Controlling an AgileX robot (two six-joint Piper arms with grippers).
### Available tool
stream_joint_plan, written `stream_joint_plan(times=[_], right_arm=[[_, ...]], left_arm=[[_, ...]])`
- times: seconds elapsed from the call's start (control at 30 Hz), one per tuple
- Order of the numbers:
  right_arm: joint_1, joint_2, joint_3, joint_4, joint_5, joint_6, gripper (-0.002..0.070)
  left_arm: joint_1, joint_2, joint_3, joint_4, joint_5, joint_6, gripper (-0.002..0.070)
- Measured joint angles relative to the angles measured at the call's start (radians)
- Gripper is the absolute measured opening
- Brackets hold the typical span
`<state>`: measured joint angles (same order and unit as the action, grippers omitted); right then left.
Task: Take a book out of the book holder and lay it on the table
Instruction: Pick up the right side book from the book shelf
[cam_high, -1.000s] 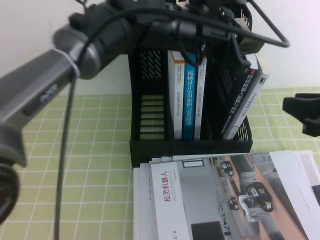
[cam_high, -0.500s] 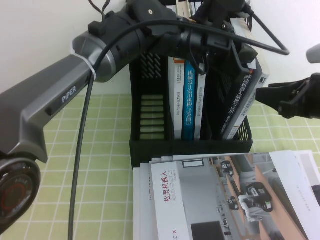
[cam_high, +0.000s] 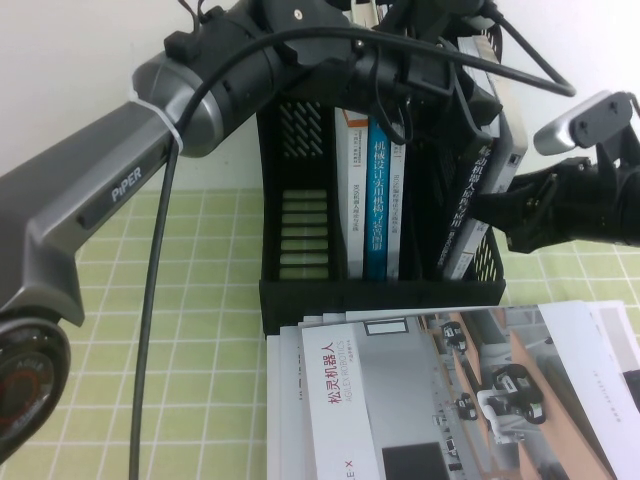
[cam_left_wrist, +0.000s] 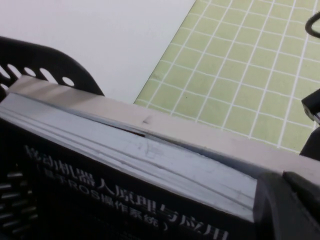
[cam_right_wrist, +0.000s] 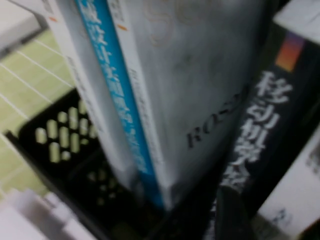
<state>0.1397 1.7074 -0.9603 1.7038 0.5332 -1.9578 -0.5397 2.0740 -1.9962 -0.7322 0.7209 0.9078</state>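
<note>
Book (cam_high: 505, 120) – thick, with a black spine carrying white Chinese letters and a separate white-grey book on its right – stands in the right-hand compartment of the holder (cam_high: 380, 295), tilted so that its top leans out towards the robot's right while its foot sits down inside the compartment. The left gripper (cam_high: 478, 95) reaches in from the left, across the top of the holder, and is up against the book's upper end. In the left wrist view one dark finger (cam_left_wrist: 290, 210) presses against the book (cam_left_wrist: 150, 165) next to the page edges.

The right gripper (cam_high: 500, 218) comes in from the right at about mid-height of the holder, its tips just beside the book's outer edge. Its fingers look parted, with the white-grey outer book between them; whether they touch the book cannot be told. The right wrist view shows one fingertip (cam_right_wrist: 231, 215) close in front of the black spine (cam_right_wrist: 255, 130).

The holder's middle compartment holds a blue-spined book (cam_high: 380, 200) between white ones, all upright; the left compartment shows only its slotted wall. The holder stands on the table (cam_high: 200, 300), and a fanned stack of white booklets (cam_high: 400, 400) – red title, grey robot photo – lies flat in front of it, touching its base.
</note>
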Motion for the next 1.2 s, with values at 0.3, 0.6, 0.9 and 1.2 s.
stream_joint_plan(times=[0.3,0.6,0.9,1.2], right_arm=[[0.007,0.008,-0.017,0.002,-0.103,-0.114,0.0319],[0.007,0.123,-0.107,0.004,-0.051,0.017,0.0218],[0.007,0.082,-0.118,-0.011,-0.050,0.101,0.0120],[0.007,-0.222,-0.118,-0.023,-0.060,0.189,0.0120]], left_arm=[[0.008,-0.008,-0.002,0.016,0.010,-0.021,-0.0003],[0.009,-0.008,-0.002,0.023,0.012,-0.023,-0.0003],[0.009,-0.024,-0.002,0.043,0.022,-0.044,-0.0003],[0.024,-0.119,0.019,0.180,0.111,-0.094,-0.0003]])
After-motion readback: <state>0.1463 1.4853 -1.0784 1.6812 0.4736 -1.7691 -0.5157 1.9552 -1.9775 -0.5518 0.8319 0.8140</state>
